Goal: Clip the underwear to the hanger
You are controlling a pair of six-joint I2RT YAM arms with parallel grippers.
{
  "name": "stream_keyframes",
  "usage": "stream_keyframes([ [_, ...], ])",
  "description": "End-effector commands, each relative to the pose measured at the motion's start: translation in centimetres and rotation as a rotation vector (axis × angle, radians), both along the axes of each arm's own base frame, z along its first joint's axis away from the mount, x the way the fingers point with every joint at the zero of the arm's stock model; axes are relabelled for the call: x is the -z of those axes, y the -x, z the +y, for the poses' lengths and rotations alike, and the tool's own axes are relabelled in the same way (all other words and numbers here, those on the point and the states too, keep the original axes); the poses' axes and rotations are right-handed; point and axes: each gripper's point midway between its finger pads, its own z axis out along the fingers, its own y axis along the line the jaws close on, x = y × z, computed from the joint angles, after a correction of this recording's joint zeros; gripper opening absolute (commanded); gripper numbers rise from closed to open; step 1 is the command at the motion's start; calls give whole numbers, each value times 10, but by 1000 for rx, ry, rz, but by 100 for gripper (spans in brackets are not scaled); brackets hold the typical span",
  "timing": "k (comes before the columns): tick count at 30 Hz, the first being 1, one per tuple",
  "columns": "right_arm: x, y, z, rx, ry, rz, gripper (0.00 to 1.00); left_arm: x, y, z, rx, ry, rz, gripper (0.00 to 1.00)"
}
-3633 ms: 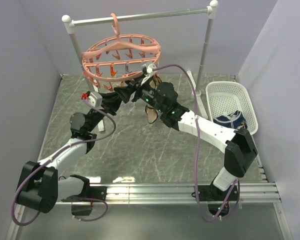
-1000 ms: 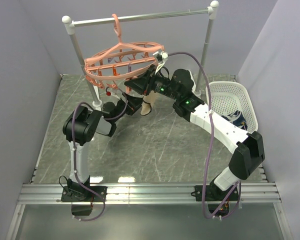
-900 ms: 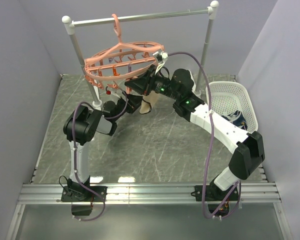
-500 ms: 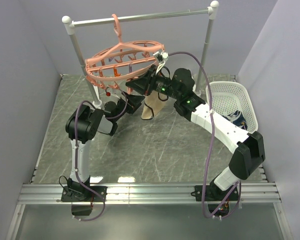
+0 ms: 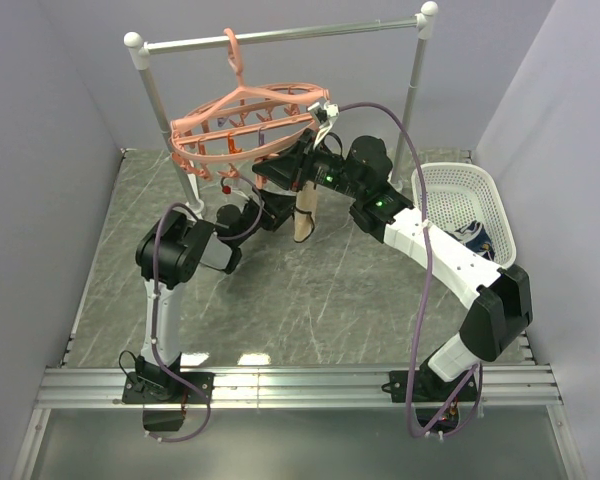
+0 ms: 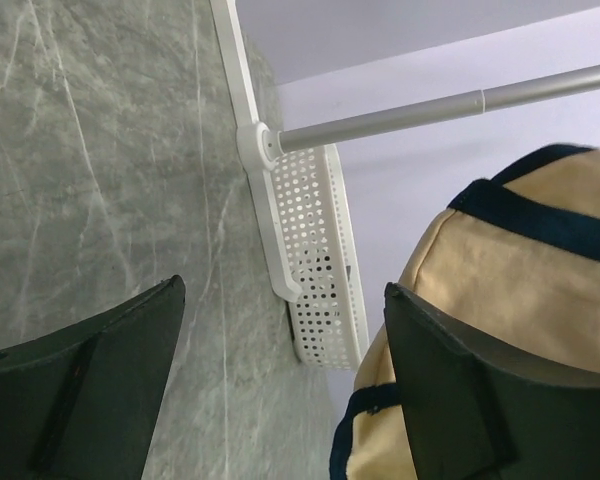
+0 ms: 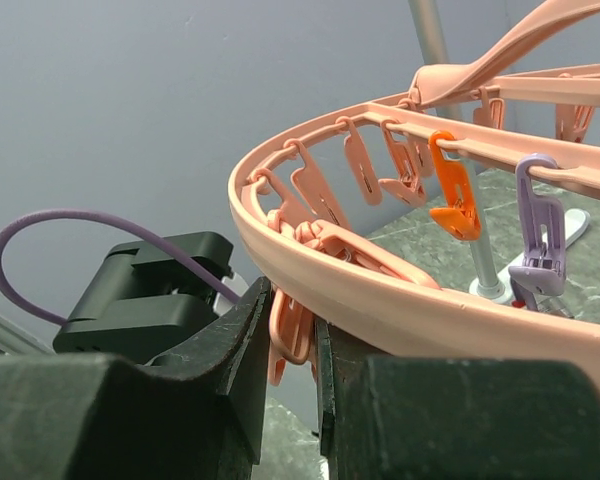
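Note:
The salmon-pink round hanger [image 5: 242,128] hangs by its hook from the rack bar. My right gripper [image 5: 302,172] reaches to its near rim and is shut on one pink clip [image 7: 292,330] that dangles under the ring [image 7: 400,295]. The beige underwear [image 5: 305,214] with navy trim hangs straight down just below that gripper; how it is fastened is hidden. My left gripper [image 5: 282,208] is beside it, low and to the left. In the left wrist view the left gripper [image 6: 280,290] stands open and the underwear [image 6: 525,280] lies by the right finger [image 6: 480,400], with only an edge inside the gap.
The silver-and-white rack [image 5: 280,35] stands at the back, its posts on either side of the hanger. A white perforated basket [image 5: 500,215] with dark clothing [image 5: 467,238] sits at the right wall. Orange and purple clips [image 7: 450,190] hang further along the ring.
The left arm has shifted right, closer to the underwear. The underwear, spread wider half a second ago, now hangs narrow and straight. The right gripper stays on the clip.

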Motion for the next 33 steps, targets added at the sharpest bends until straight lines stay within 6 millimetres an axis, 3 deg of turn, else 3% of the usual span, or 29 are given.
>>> stream_keyframes([
  [1,-35,21,-9,-48,-45,-87,0,-147,28,15,-13,264,-559,86],
  [8,-31,24,-8,-68,-36,-82,0,-164,20,13,-2,325,-577,81],
  [16,-31,26,-9,-80,-35,-82,0,-169,19,0,43,359,-588,84],
  [23,-31,27,-8,-87,-36,-74,0,-185,20,-6,95,466,-547,65],
  [25,-32,28,-8,-90,-38,-74,0,-187,22,-3,91,489,-524,65],
  [27,-32,27,-9,-90,-37,-73,0,-190,24,1,81,502,-511,74],
  [31,-30,25,-10,-84,-34,-70,0,-190,31,2,98,501,-490,53],
  [33,-30,25,-10,-83,-36,-69,0,-191,37,5,98,494,-486,47],
])
